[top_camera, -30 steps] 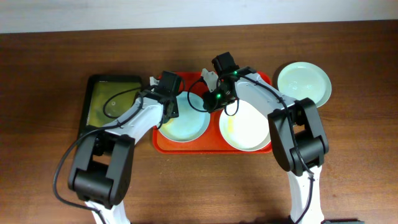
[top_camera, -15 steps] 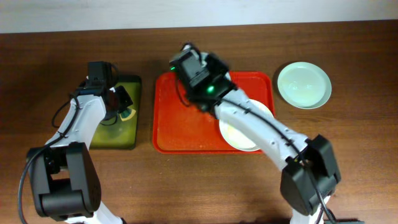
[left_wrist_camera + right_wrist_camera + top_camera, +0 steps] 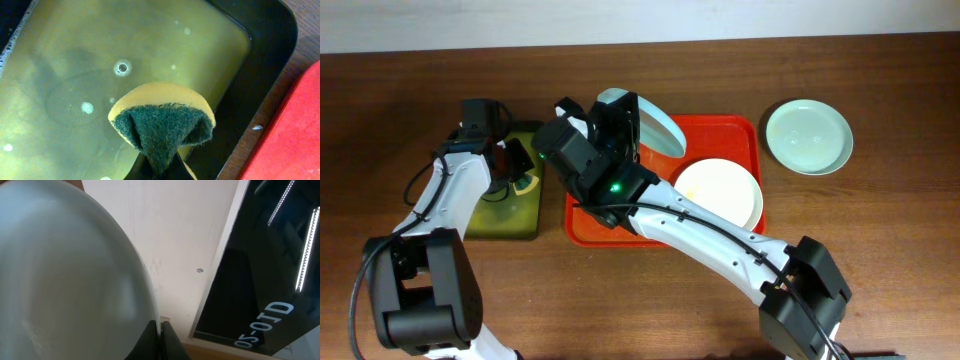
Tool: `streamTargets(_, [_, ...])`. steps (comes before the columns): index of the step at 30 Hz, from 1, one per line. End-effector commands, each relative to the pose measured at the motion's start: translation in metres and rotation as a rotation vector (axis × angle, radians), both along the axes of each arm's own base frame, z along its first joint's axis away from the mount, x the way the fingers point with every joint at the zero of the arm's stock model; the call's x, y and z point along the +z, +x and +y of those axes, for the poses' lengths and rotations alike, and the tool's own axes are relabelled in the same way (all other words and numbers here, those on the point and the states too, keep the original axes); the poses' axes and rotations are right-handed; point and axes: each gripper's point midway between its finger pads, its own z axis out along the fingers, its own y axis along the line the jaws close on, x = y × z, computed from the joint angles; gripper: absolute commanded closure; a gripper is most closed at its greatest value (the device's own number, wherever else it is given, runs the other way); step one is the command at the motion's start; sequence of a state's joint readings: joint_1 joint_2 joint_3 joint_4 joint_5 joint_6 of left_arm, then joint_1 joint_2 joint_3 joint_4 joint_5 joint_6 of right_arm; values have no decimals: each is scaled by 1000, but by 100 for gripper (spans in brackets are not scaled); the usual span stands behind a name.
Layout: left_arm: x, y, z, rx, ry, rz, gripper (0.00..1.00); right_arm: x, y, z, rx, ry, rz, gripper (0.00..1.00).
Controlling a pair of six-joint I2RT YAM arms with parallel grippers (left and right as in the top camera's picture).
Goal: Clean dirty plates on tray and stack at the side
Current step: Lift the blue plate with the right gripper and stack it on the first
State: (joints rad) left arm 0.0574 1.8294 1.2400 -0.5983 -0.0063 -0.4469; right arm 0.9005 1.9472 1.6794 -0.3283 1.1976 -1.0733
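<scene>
Your left gripper (image 3: 516, 160) was over the small dark tray (image 3: 495, 222), on the left side of the table (image 3: 400, 90). Its jaws were shut tight on a sponge (image 3: 162, 125). The sponge was folded up, with the green scratchy side facing the wrist camera and the yellow side behind it. Under it, the dark tray held yellowish water with a few little bubbles. You could not tell from the pictures if the sponge touched the water.

Your right gripper (image 3: 623, 122) reached across to the back left part of the red tray (image 3: 720, 135). Its jaws were closed on the rim of a pale blue-green plate (image 3: 655, 125). That plate was lifted up and tipped on its edge, not lying flat. In the right wrist view the two fingers (image 3: 161, 339) pinched the thin rim, and the plate filled most of the left side of the picture.

A white plate (image 3: 720, 193) lay flat in the right half of the red tray. Another pale blue-green plate (image 3: 808, 137) sat on the table, just past the right end of the red tray and not touching it. The red tray and the dark tray stood side by side with a narrow strip of table between them.
</scene>
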Motion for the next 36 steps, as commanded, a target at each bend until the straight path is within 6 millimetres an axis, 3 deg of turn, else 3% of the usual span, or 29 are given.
streamTargets(1, [-4,-1,-3,2,-14,9,100,19,-4,-6,-29,23,-43,96])
streamTargets(4, [-4,-1,-3,2,-14,9,100,17,-1,-6,-34,92,-56,96])
streamTargets(5, [-4,-1,-3,2,-14,9,100,-2,0,-1,15,151,14,96])
streamTargets(6, [-4,-1,-3,2,-14,9,100,-45,-3,10,130,214,230,96])
streamTargets(7, [-4,-1,-3,1,-14,9,100,-75,-10,9,197,232,406,96])
streamTargets(8, [-4,-1,-3,1,-14,10,100,-71,-1,-11,130,205,373,96])
streamTargets(10, [-4,-1,-3,1,-14,9,100,-5,30,-64,-156,219,-23,96])
streamTargets(11, [-4,-1,-3,1,-14,9,100,2,36,-67,-169,255,-61,96])
streamTargets(12, [-4,-1,-3,1,-14,9,100,-9,39,-62,-132,300,-14,96])
streamTargets(13, [-4,-1,-3,1,-14,9,100,-63,26,-33,32,400,286,96])
streamTargets(14, [-4,-1,-3,1,-14,9,100,-90,11,-22,113,429,468,96])
streamTargets(15, [-4,-1,-3,1,-14,10,100,-100,8,-28,106,477,534,96])
streamTargets(18, [-4,-1,-3,1,-14,10,100,-97,57,-108,-283,1040,362,96])
streamTargets(21, [-4,-1,-3,1,-14,9,100,-97,77,-171,-285,1567,582,96])
streamTargets(22, [-4,-1,-3,1,-14,9,100,-93,80,-208,-324,1672,569,96])
streamTargets(23, [-4,-1,-3,1,-14,9,100,-97,80,-258,-436,1720,503,96])
streamTargets(25, [-4,-1,-3,1,-14,9,100,-114,66,-324,-592,1760,441,96])
streamTargets(29, [-4,-1,-4,0,-17,9,100,-168,26,-427,-976,1748,218,96])
streamTargets(31, [-4,-1,-4,-2,-22,9,100,-201,7,-450,-1073,1784,156,96])
streamTargets(33, [-4,-2,-4,-2,-22,10,100,-217,1,-457,-1076,1790,130,95])
streamTargets(36, [-4,-1,-4,-2,-22,10,100,-218,2,-456,-1069,1793,131,71])
